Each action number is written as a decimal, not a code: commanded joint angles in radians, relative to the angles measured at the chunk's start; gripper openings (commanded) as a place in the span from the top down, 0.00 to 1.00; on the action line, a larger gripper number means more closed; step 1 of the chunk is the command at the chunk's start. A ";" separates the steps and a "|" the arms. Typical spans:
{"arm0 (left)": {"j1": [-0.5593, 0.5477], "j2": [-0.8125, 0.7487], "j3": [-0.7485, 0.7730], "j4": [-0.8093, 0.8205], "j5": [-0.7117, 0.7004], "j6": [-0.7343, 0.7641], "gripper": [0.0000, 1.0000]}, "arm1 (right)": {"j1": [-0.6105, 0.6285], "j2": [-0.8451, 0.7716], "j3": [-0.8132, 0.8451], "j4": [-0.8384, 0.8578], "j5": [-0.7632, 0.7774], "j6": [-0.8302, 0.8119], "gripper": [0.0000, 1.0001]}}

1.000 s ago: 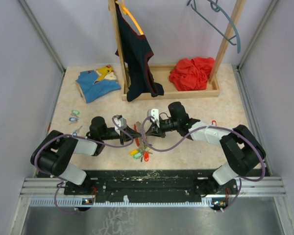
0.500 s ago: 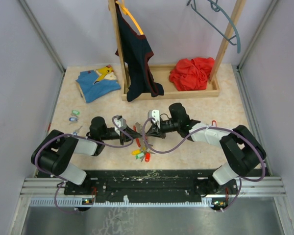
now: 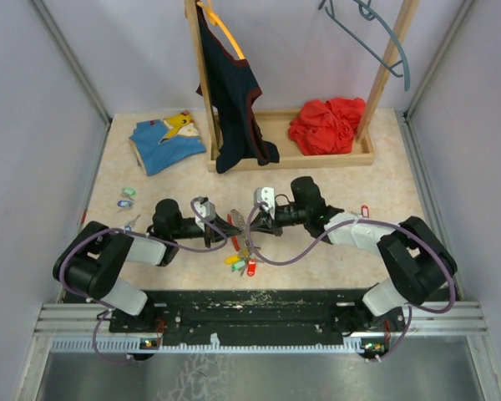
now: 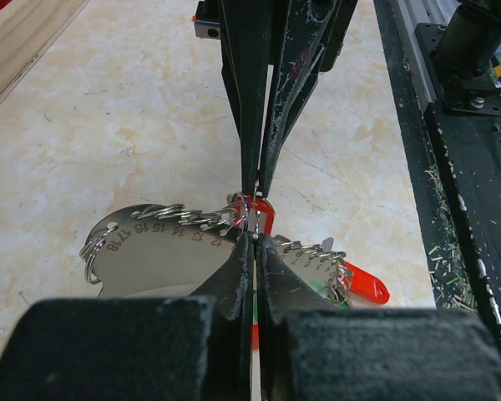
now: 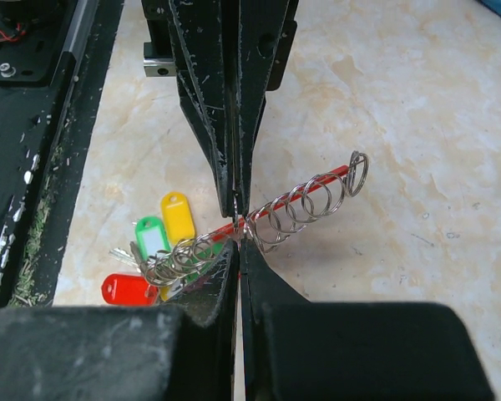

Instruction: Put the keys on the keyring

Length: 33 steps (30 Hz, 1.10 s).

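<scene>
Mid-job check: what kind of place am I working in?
Probably a lab robot test cell: plain panel walls box in the table, an aluminium rail edges it, and the wooden clothes rack looks staged.

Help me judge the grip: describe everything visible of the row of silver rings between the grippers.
The row of silver rings is thin metal wire loops overlapping like a stretched coil, a red strip along it. Its lower end sits among the yellow tag, green tag and red tag. The left gripper and right gripper, both shut, pinch it mid-row, tip to tip.
</scene>
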 commanded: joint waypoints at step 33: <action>-0.008 0.011 -0.001 0.062 0.041 -0.033 1.00 | 0.025 -0.025 -0.004 0.091 0.019 0.032 1.00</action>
